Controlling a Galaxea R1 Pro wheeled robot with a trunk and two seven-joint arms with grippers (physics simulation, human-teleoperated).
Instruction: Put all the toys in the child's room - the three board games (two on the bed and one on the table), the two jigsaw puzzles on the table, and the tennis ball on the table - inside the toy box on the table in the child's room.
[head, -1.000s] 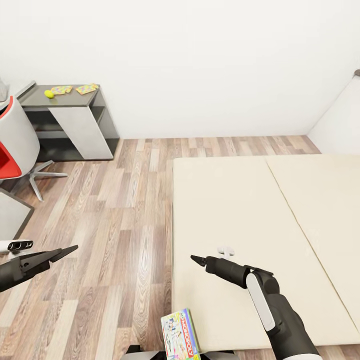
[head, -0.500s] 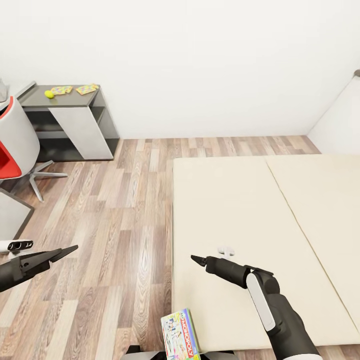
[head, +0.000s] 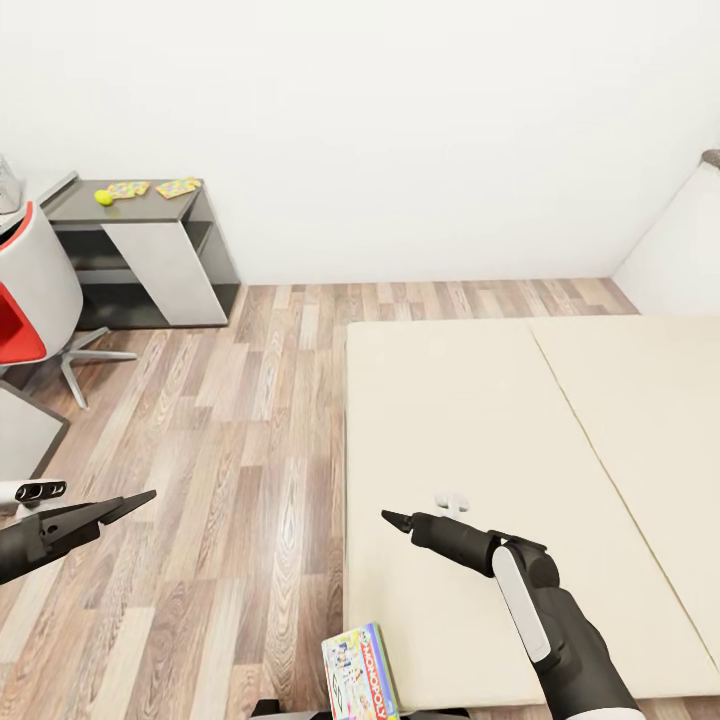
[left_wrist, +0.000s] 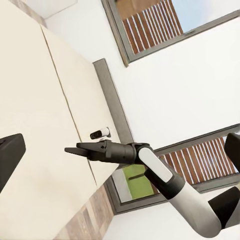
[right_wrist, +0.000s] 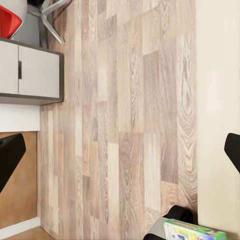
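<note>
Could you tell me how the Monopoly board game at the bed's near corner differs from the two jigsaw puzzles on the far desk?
The Monopoly board game lies on the bed, close to the right gripper; the jigsaw puzzles lie far off on the dark desk section, beside the tennis ball. The game is a thicker, green-edged printed box; the puzzles look like thin multicoloured sheets. All lie flat, ungripped.

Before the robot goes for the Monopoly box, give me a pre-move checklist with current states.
1. Monopoly board game in sight, at the bed edge: ok.
2. Right gripper empty, jaws open: ok for grasping.
3. Left gripper empty, jaws open: ok.
4. Tennis ball and jigsaw puzzles on the table: ok.
5. Toy box located: cannot tell.
6. Second board game on the bed: cannot tell.
</note>
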